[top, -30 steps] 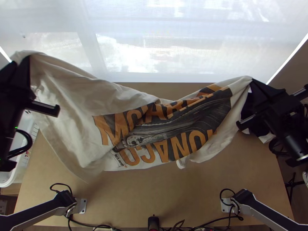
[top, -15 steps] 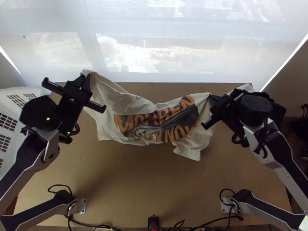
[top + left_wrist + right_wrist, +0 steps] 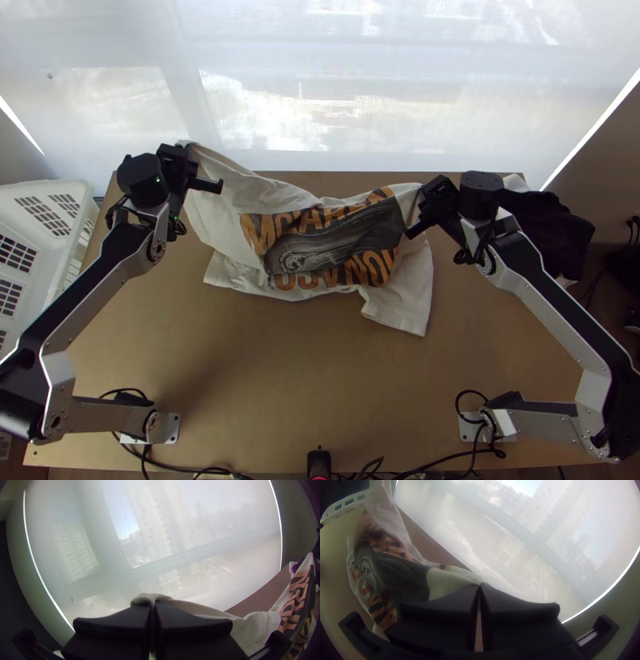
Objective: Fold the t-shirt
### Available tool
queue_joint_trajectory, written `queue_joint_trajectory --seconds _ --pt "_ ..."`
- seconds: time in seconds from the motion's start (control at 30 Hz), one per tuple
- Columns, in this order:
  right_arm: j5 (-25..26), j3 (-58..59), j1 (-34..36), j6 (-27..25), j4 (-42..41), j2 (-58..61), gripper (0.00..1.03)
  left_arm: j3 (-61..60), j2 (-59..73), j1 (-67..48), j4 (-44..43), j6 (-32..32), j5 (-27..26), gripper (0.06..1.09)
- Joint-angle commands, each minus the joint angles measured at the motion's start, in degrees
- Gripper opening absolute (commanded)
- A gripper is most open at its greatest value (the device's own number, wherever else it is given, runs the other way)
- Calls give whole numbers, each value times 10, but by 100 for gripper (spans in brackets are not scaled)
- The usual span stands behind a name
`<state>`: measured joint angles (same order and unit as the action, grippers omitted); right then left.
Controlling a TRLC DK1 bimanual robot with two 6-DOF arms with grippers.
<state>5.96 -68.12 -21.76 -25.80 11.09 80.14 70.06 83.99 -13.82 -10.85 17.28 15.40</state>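
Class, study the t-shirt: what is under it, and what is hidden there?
Under the t-shirt is the table, visible past its near and far edges. The cloth covers the stretch between, so whether anything else lies there cannot be seen.

Pairing silver-grey side panels [image 3: 102, 298] with long black upper faces [image 3: 572, 300]. Studding the metal edges with small dark screws. Wearing rounded, black joint housings [image 3: 142, 181] near the wrists. Showing tiny green lights [image 3: 158, 180] at the left wrist. Looping thin black cables [image 3: 459, 403] around the bases. Mounting on silver metal plates [image 3: 172, 428]. Ending in wide, flat, black fingers [image 3: 110, 628] with sloping outlines.
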Motion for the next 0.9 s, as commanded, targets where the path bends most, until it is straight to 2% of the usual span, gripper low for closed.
queue_joint_trajectory --seconds 0.0,0.07,0.13,0.17,0.2,0.23,0.27,0.3,0.33,0.47,0.7,0.87 --pt "-2 -2 27 5 -29 55 2 26 103 36 -13 -55 -4 9" --pt "-2 4 28 7 -29 55 3 29 118 40 3 -73 -5 11" --pt "-1 10 29 7 -31 52 13 39 125 42 57 -104 -28 22" --pt "-1 11 29 6 -31 52 24 48 127 41 102 -126 -56 39" --pt "-1 13 29 6 -29 52 41 61 131 41 160 -141 -102 69" --pt "-1 14 29 6 -23 52 58 80 139 38 227 -149 -135 89" --pt "-1 17 29 6 -18 52 70 93 143 33 276 -156 -147 95" --pt "-1 18 29 6 -13 52 86 95 137 28 300 -158 -160 100" --pt "-1 19 29 8 -7 50 98 91 124 25 311 -166 -173 101" --pt "-1 32 29 19 3 33 99 84 61 16 369 -175 -204 103" --pt "-2 36 37 21 53 -8 99 61 -54 9 557 -160 -205 103" --pt "-2 24 37 36 105 -42 99 -19 -104 20 585 -146 -205 102"
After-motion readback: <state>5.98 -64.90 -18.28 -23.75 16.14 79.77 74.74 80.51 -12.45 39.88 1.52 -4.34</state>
